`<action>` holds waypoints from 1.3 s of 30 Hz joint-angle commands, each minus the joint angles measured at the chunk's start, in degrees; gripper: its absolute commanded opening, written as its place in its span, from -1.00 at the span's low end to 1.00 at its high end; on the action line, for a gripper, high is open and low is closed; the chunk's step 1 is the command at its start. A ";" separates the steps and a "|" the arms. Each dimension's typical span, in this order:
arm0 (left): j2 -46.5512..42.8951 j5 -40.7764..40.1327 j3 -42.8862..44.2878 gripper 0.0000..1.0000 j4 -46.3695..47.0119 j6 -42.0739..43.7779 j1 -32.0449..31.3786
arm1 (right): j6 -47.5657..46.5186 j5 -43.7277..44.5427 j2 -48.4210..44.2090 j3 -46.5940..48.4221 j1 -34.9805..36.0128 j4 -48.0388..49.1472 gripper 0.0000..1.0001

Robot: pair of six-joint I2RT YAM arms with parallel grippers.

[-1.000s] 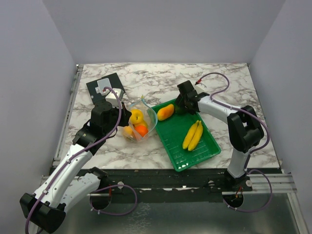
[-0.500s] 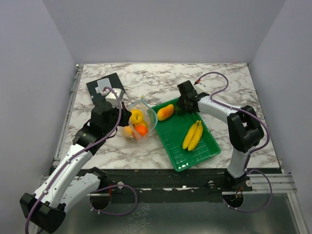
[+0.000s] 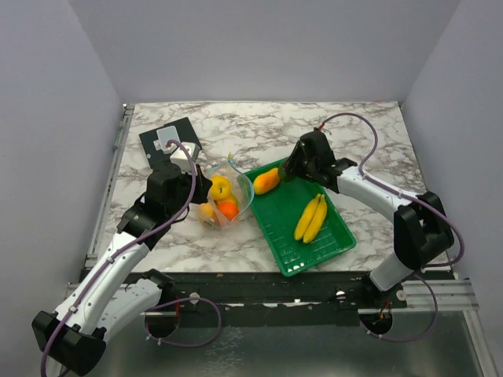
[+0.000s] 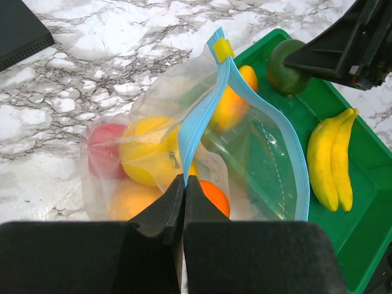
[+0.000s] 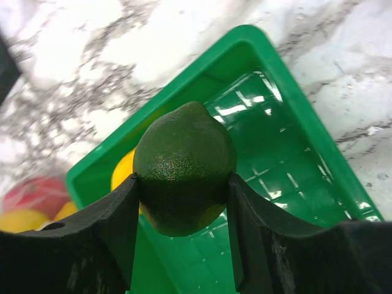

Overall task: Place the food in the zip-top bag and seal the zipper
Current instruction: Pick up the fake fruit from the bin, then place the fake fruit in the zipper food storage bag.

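right gripper [image 5: 184, 184] clamped on a dark green fruit [image 5: 184, 162] above the tray [image 5: 288, 98]; left gripper [image 4: 184, 184] pinched tight on the zipper [image 4: 199, 116]
both my wrist cams show that grip, on top cam the arm covers it. left wrist cam: zip-top bag [image 4: 263, 153] on the table [image 3: 354, 133] just beside the tray, mouth gaping toward it, zipper running away from my fingertips, red, yellow and orange food [image 4: 144, 153] inside. bananas [image 3: 311, 217] lie lengthwise in the tray
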 commanded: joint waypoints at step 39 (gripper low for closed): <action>-0.27 0.10 -0.53 -1.00 0.25 0.53 -0.20 | -26.08 -29.11 -15.78 4.07 16.55 11.90 -0.68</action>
